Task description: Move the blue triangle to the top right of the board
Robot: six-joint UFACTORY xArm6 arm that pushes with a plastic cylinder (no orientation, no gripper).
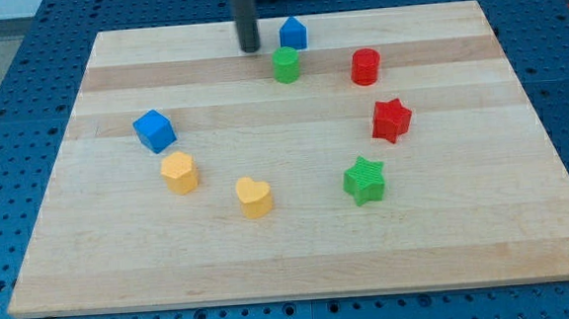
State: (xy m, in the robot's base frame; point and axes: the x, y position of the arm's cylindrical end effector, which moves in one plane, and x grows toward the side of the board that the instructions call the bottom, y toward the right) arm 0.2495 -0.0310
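The blue triangle (293, 32) sits near the view's top edge of the wooden board (467, 237), a little right of centre. My tip (249, 49) is just to its left, a short gap away, not touching it. A green cylinder (286, 65) stands just below the blue triangle and to the lower right of my tip.
A red cylinder (365, 66) and a red star (391, 120) lie to the right. A green star (365, 180) is at lower right. A yellow heart (254, 196), a yellow hexagon (179, 173) and a blue cube (154, 131) lie to the left.
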